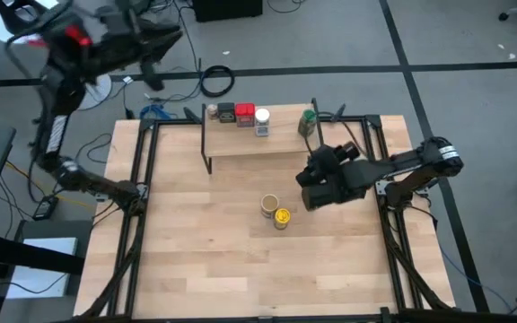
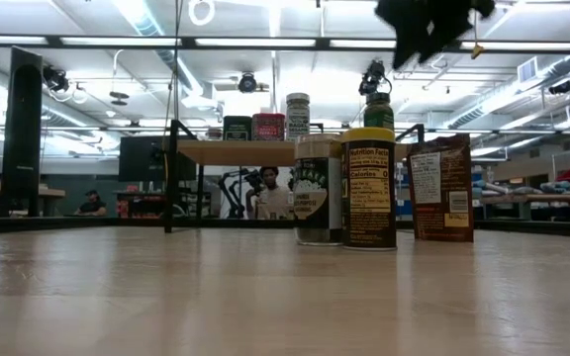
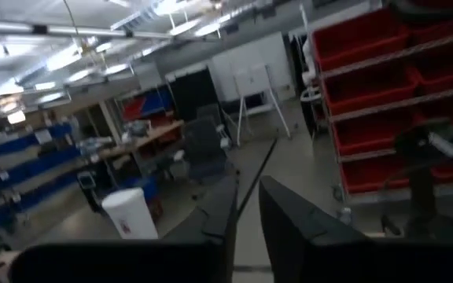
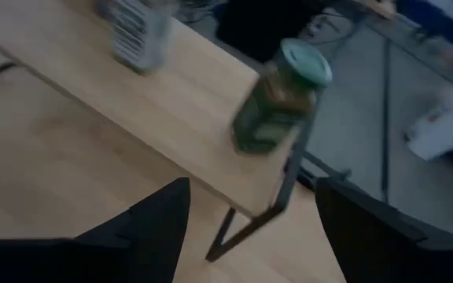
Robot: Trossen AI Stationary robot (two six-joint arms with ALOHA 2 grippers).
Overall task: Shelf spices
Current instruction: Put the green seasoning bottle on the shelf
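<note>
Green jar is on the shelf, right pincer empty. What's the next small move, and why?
Probably swing the open right pincer toward the yellow-lidded jar. It and the tan-capped jar beside it stand on the table, not on the shelf, where the green jar stands upright by the right end.

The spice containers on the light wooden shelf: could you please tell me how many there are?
5: tan-capped jar, dark tin, red tin and white-lidded jar clustered toward its left end, green jar at the right end.
</note>
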